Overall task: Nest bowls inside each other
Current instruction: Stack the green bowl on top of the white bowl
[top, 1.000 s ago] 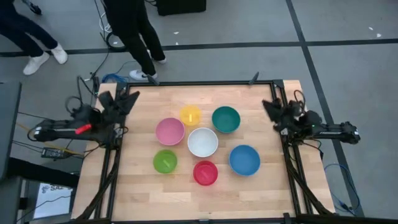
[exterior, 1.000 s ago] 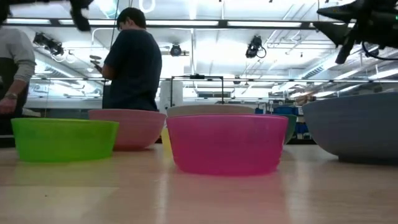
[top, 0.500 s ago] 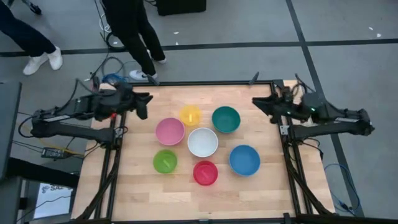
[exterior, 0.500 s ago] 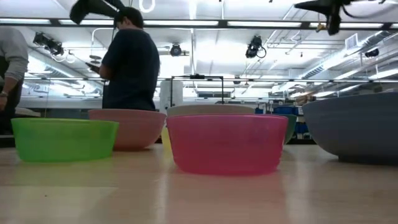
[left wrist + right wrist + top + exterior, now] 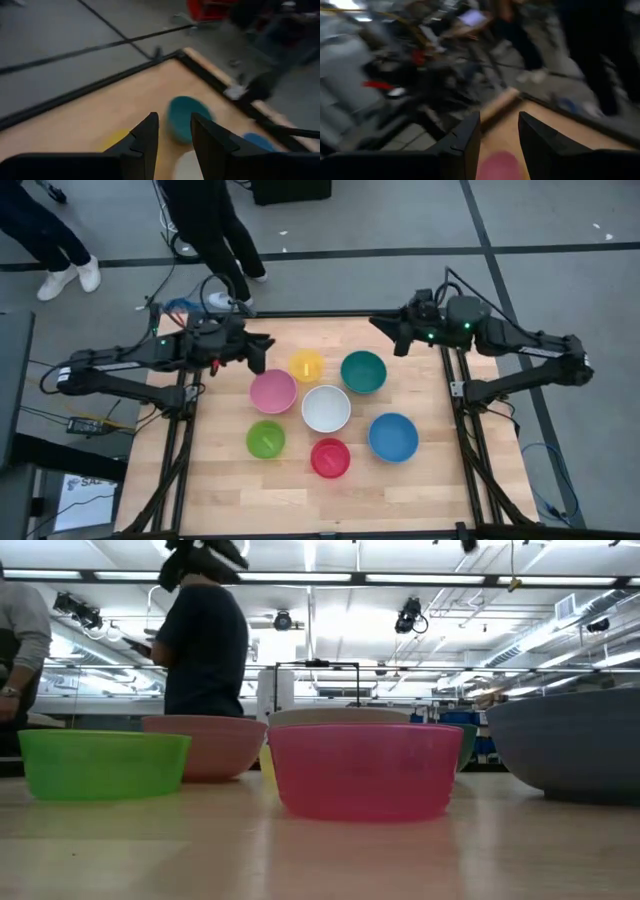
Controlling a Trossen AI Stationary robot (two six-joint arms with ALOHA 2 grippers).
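Bowls: pink [image 5: 272, 391], yellow [image 5: 306, 366], teal green [image 5: 363, 371], white [image 5: 326, 408], lime green [image 5: 265, 439], red [image 5: 330, 457], blue [image 5: 393, 436]. All plain, no pattern. Table [image 5: 230, 490] light wood grain, black frame. Arms dark. Floor grey with black lines.

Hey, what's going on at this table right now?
Seven bowls sit apart on the wooden table, none nested yet: pink bowl, yellow bowl, teal bowl, white bowl, lime green bowl, red bowl and blue bowl. The left gripper hangs near the yellow and pink bowls; the right gripper is over the far edge near the teal one. Both are open and empty. A person stands behind the table.
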